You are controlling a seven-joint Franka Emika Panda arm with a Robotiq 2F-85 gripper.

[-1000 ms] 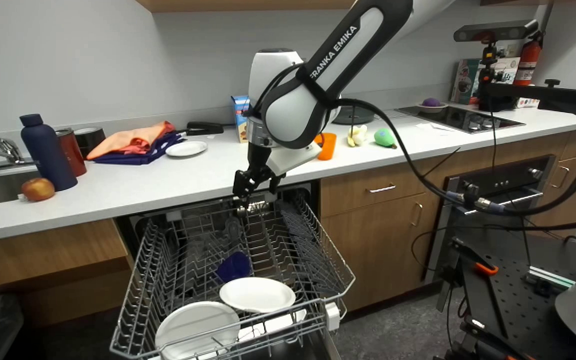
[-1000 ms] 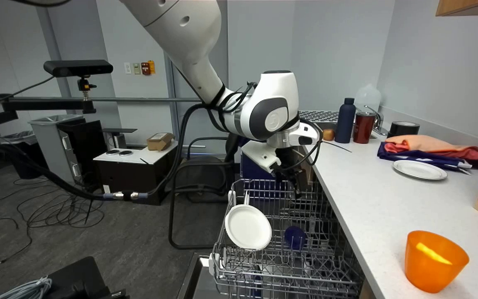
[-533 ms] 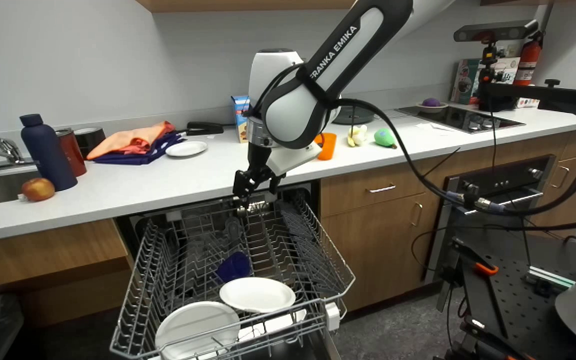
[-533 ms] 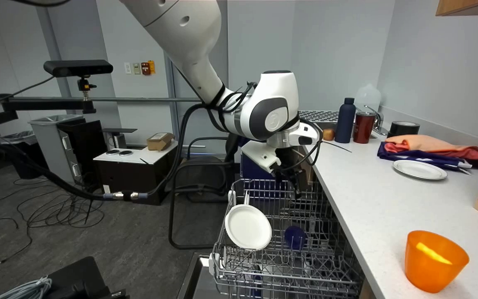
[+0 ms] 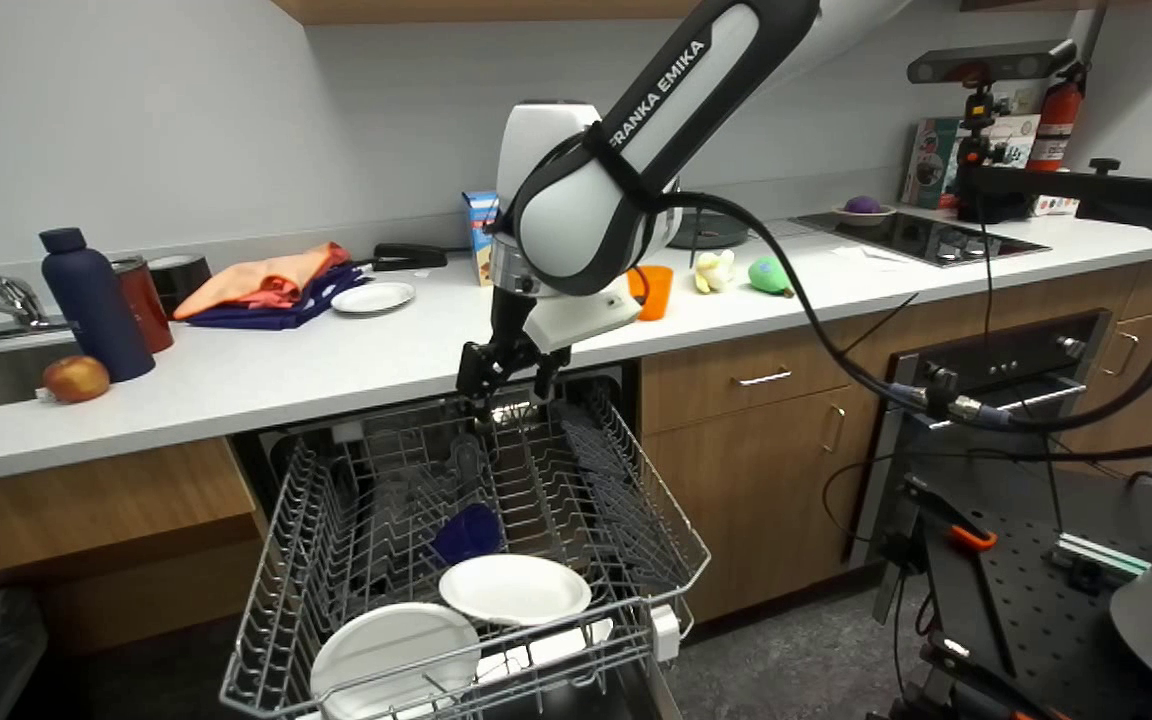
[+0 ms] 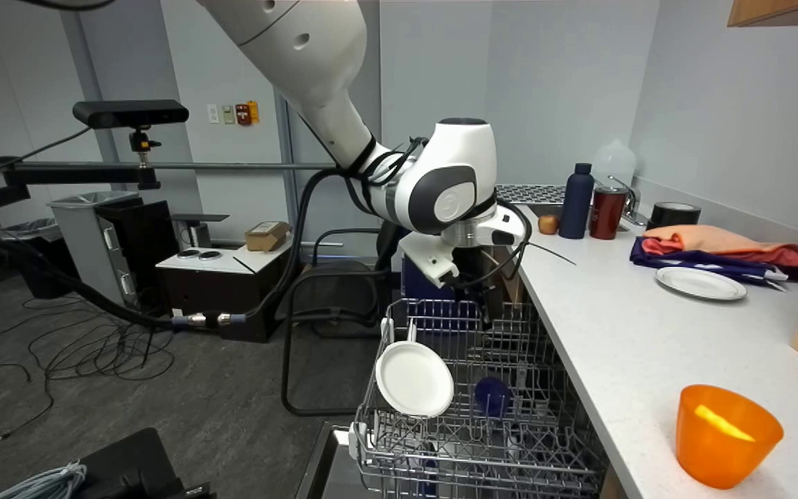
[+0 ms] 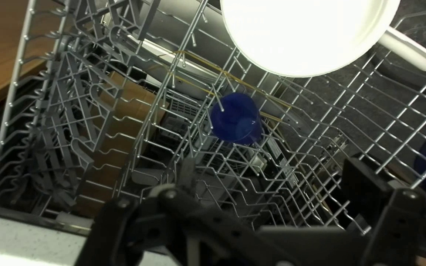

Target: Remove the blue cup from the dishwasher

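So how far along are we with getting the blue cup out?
Done: the dishwasher stands open, its wire rack pulled out. In hand: apparently the approach; the jaws stand open above the rack, holding nothing. Left: the blue cup sits in that rack, so grasping it, lifting it clear and setting it down likely remain.

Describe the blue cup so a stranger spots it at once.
Below the long white counter stands an open dishwasher with its wire rack drawn out. In that rack, beside the white plates and on their counter side, sits the blue cup. Its deep blue colour and small, plain cup shape set it apart from those broad white plates.
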